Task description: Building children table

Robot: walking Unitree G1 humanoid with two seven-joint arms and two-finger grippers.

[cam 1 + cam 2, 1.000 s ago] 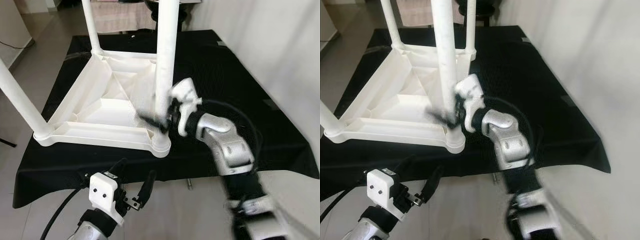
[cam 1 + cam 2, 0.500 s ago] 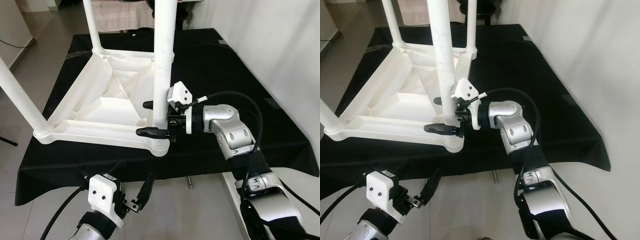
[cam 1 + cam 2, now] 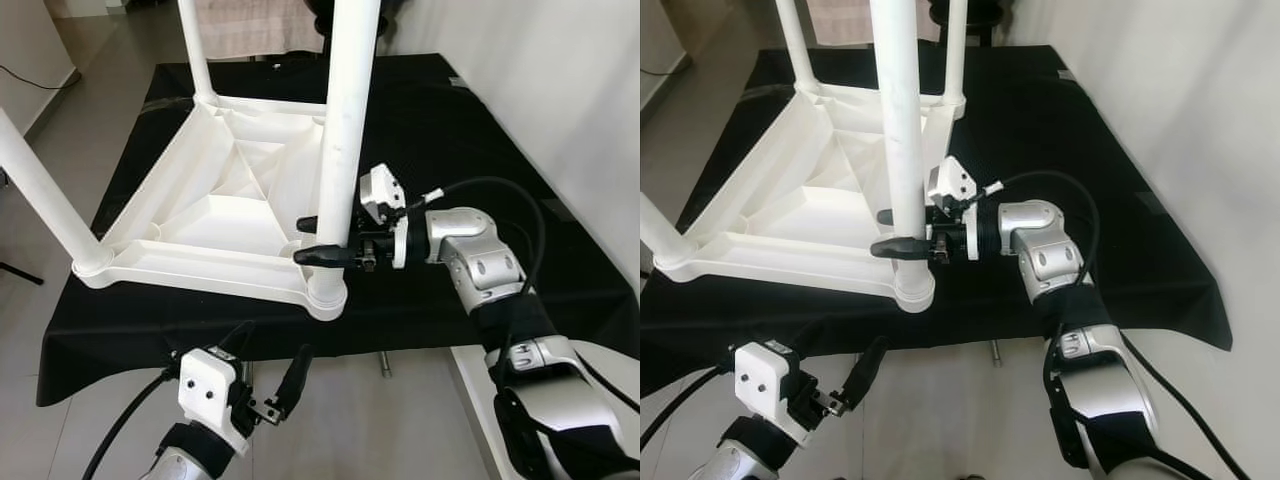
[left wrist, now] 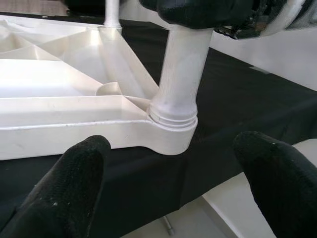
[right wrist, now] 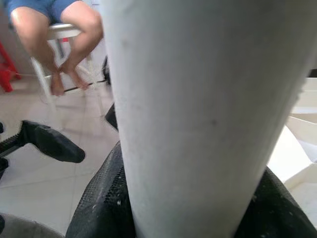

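children's table (image 3: 215, 215), white plastic, lying upside down on a bench draped in black cloth (image 3: 480, 130), its legs pointing upward. near-corner leg (image 3: 345, 130) standing in its socket; right gripper (image 3: 322, 240) reaching in from the right, jaws gripping this leg low down, one black finger on each side. left gripper (image 3: 268, 372) hovering below the bench's front edge, jaws open and holding nothing. a person's bare legs on a chair (image 5: 54, 39) appearing in the right wrist view.

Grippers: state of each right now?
Left gripper: open, holding nothing, low in front of the black-covered table.
Right gripper: shut on the near white table leg, just above its socket.
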